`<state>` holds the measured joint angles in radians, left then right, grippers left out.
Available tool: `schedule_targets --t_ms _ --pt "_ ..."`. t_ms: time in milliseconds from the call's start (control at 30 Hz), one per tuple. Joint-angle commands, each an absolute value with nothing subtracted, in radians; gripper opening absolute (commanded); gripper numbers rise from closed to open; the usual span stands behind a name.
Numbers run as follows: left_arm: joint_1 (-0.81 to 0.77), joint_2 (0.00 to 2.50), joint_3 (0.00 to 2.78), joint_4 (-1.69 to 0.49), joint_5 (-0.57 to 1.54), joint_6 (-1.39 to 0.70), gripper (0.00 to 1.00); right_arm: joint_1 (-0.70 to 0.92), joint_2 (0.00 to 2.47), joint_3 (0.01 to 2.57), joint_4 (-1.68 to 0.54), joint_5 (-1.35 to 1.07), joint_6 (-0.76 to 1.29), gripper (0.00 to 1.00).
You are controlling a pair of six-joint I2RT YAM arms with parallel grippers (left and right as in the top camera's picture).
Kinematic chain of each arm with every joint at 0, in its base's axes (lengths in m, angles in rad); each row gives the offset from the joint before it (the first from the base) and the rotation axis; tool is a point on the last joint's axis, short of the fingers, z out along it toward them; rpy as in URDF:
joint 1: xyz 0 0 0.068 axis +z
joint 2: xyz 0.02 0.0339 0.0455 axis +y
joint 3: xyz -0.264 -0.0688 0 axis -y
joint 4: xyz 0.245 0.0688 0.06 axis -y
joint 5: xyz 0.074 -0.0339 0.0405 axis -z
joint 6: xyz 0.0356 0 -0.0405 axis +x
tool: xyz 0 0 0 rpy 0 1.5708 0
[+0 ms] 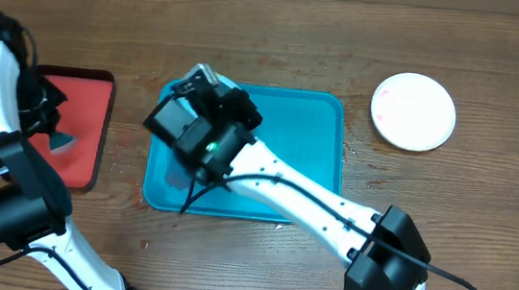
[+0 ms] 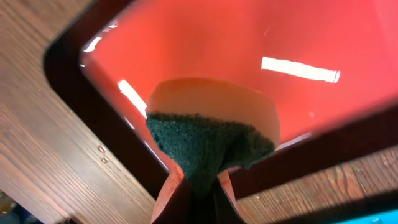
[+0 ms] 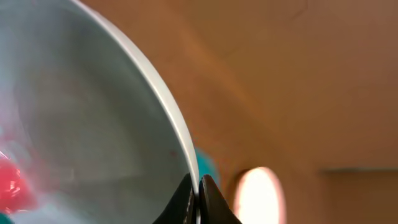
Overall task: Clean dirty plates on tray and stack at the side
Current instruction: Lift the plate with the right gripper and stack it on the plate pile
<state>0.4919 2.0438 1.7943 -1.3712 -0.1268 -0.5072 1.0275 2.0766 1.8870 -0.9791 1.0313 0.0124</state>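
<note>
The right end effector is clenched on the rim of a small round pale mint-green plastic plate with a red smear, over the left part of the large teal-blue rectangular plastic tray. The left end effector grasps a green-faced yellow sponge above the smaller red tray. A small round white plate lies on the wooden surface, right of the teal tray.

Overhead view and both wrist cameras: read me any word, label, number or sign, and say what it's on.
None to read: the teal tray, red tray, white plate, sponge and pale plate show no words, labels, numbers or signs.
</note>
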Motion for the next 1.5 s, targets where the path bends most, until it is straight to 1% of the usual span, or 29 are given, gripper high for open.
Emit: schedule_targets --t_ms 0,167,433,500,567,633,667,700,767,867,967,1033,1200,1300,1467 --pt "0.518 2.01 1.815 -1.368 -0.109 -0.516 0.04 1.069 2.042 1.914 -0.941 1.3 -0.158 0.04" --pt "0.52 2.01 1.815 -1.365 -0.106 -0.511 0.04 1.116 2.042 1.914 -0.894 1.327 -0.369 0.04" --pt "0.517 2.01 1.815 -1.364 -0.107 -0.509 0.04 1.127 2.042 1.914 -0.876 1.327 -0.394 0.04" --pt "0.517 2.01 1.815 -1.365 -0.106 -0.509 0.04 1.127 2.042 1.914 -0.876 1.314 -0.385 0.04" --pt "0.517 2.01 1.815 -1.364 -0.106 -0.508 0.04 1.123 2.042 1.914 -0.876 1.209 -0.324 0.04" --pt "0.517 2.01 1.815 -1.364 -0.106 -0.508 0.04 1.109 2.042 1.91 -0.897 0.947 -0.283 0.04" --pt "0.517 2.01 1.815 -1.364 -0.106 -0.508 0.04 1.098 2.042 1.908 -0.916 0.808 -0.312 0.04" --pt "0.517 2.01 1.815 -1.365 -0.106 -0.507 0.04 1.083 2.042 1.903 -0.934 0.731 -0.344 0.04" --pt "0.517 2.01 1.815 -1.365 -0.101 -0.493 0.04 1.058 2.04 1.906 -0.944 0.765 -0.3 0.04" --pt "0.517 2.01 1.815 -1.364 -0.096 -0.494 0.04 1.002 2.013 1.913 -0.92 0.852 -0.148 0.04" --pt "0.517 2.01 1.815 -1.364 -0.092 -0.493 0.04 0.901 1.965 1.915 -0.942 0.751 -0.045 0.04" --pt "0.517 2.01 1.815 -1.365 -0.092 -0.493 0.04 0.809 1.931 1.915 -0.973 0.595 -0.003 0.04" --pt "0.517 2.01 1.815 -1.364 -0.083 -0.494 0.04 0.495 1.905 1.915 -1.077 0.144 0.061 0.04" --pt "0.516 2.01 1.815 -1.361 -0.077 -0.493 0.04 0.305 1.925 1.899 -1.136 -0.032 0.061 0.04" --pt "0.516 2.01 1.815 -1.36 -0.077 -0.493 0.04 0.048 1.963 1.823 -1.153 -0.171 0.061 0.04"
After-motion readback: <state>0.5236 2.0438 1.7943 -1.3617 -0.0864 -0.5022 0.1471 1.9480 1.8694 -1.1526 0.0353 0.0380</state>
